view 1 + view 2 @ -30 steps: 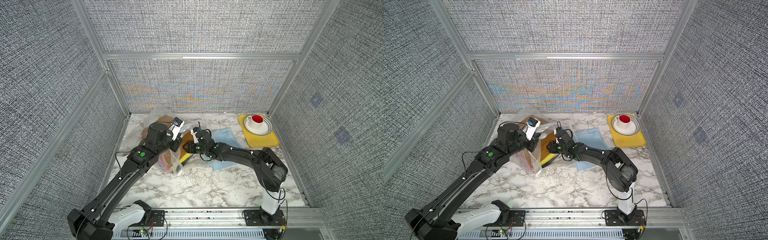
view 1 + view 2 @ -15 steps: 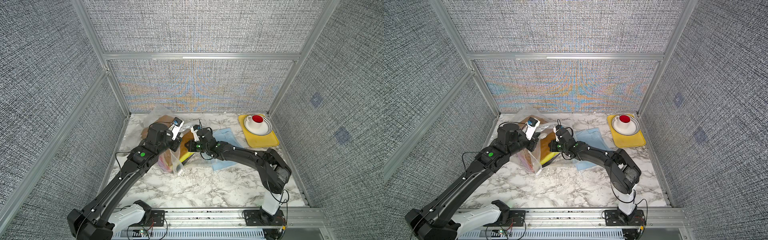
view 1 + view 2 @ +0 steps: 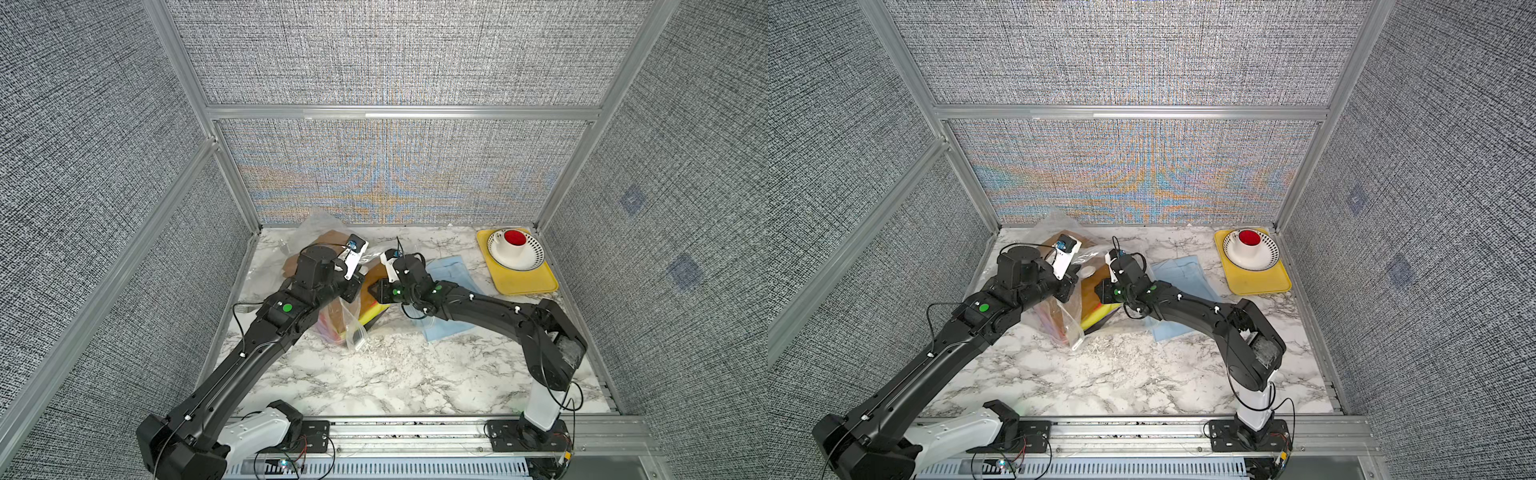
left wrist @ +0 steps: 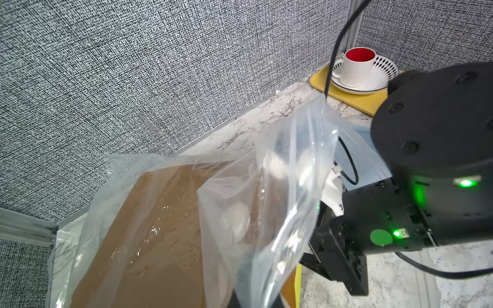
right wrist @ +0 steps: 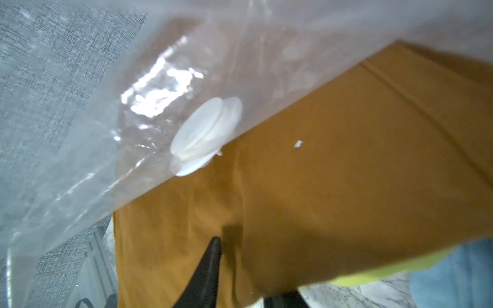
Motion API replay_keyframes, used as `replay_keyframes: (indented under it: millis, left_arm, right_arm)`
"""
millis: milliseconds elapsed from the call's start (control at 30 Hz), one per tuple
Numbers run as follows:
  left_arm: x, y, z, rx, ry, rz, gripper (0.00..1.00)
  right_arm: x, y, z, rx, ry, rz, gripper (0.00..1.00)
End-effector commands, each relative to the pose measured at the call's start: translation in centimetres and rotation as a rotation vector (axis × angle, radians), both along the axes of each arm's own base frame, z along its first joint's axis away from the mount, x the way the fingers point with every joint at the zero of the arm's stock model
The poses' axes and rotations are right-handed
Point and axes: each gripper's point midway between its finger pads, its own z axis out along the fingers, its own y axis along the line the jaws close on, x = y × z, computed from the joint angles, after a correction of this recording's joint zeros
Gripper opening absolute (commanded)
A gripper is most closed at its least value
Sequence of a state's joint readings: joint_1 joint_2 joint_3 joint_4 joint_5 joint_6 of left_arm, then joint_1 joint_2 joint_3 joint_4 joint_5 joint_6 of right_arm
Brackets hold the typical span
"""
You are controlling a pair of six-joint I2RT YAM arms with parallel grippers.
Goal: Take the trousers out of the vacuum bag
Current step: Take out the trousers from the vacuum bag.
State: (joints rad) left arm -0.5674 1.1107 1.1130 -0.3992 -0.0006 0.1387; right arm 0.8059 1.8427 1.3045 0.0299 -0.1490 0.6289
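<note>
Enclosing marble tabletop (image 3: 374,374): grey fabric walls (image 3: 374,62). L gripper (image 3: 351,287) clamped on vacuum bag (image 4: 266,186); R gripper (image 3: 375,289) at trousers (image 5: 346,160), opening unclear.

Grey woven walls (image 3: 395,54) (aluminium-framed), marble tabletop (image 3: 374,374)

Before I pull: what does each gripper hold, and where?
Left gripper: shut on the vacuum bag, top film near its open end. Right gripper: one finger lies on the mustard trousers' exposed edge; a grip cannot be told.

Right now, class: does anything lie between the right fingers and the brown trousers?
Nothing visible does. One right finger rests directly on the brown trousers; the bag is lifted above them.
</note>
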Motion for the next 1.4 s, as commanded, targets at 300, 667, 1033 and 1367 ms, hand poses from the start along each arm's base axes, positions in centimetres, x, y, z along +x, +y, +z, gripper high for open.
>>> replay_keyframes:
  millis: [300, 667, 1033, 1367]
  left_arm:
    - [0.2, 0.1, 0.5, 0.002, -0.027, 0.004, 0.00]
    - [0.4, 0.2, 0.5, 0.003, -0.028, 0.015, 0.00]
    - [0.4, 0.6, 0.9, 0.009, -0.042, 0.033, 0.00]
    - [0.5, 0.6, 0.6, 0.015, -0.036, 0.038, 0.00]
  right_arm:
    - [0.1, 1.1, -0.2, 0.030, 0.011, 0.017, 0.38]
    - [-0.3, 0.8, 1.5, 0.005, -0.035, 0.035, 0.00]
    - [-2.0, -2.5, 6.2, -0.014, -0.113, 0.020, 0.00]
    - [-4.6, -5.8, 2.3, -0.048, -0.042, -0.044, 0.00]
